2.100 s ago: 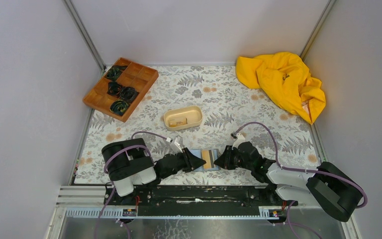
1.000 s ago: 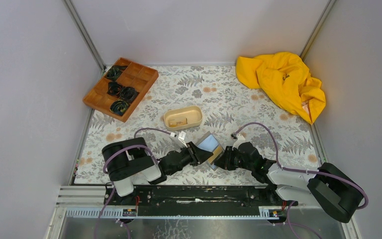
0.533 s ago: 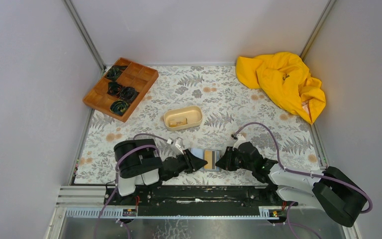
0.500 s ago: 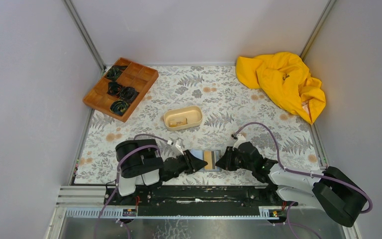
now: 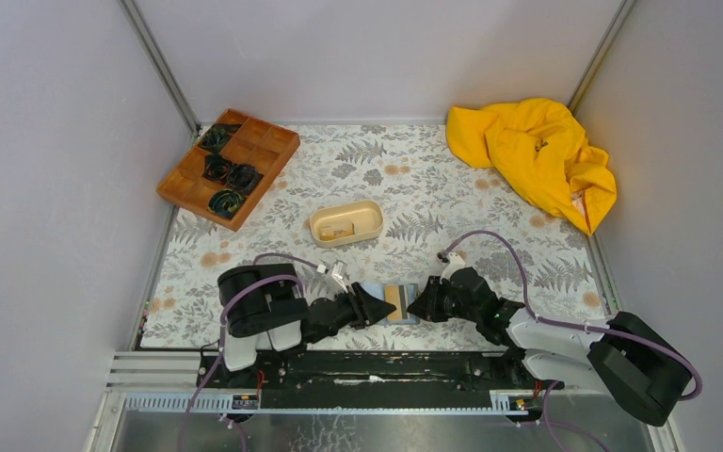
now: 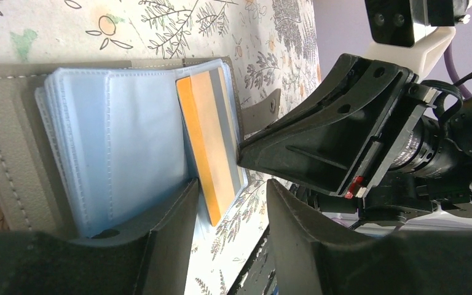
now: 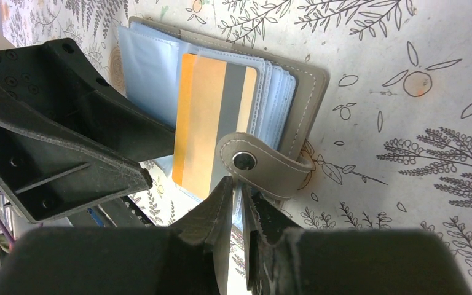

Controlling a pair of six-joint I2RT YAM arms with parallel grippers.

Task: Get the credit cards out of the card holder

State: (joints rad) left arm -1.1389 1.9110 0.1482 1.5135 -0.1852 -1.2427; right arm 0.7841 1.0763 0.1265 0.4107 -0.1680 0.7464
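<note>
The card holder point(image 5: 373, 288) lies open on the patterned cloth between my two grippers, grey cover point(image 7: 307, 104) down and pale blue sleeves point(image 6: 129, 141) up. An orange and grey credit card point(image 7: 212, 132) sits in the top sleeve, its near end sticking out. My left gripper point(image 6: 230, 187) is open; one finger rests at the sleeves' edge and the card point(image 6: 212, 147) corner lies in the gap, untouched. My right gripper point(image 7: 238, 184) is shut on the thin near edge of the holder, just under its snap strap point(image 7: 255, 163). Other cards do not show.
A beige oval tray point(image 5: 346, 223) stands just beyond the holder. At the back left is a brown compartment tray point(image 5: 229, 168) with dark coiled items, at the back right a crumpled yellow cloth point(image 5: 537, 155). Grey walls close in on both sides.
A second ago the left gripper held one half of the holder raised; the holder now lies flat. The left jaws have since opened wider. The right gripper has stayed put.
</note>
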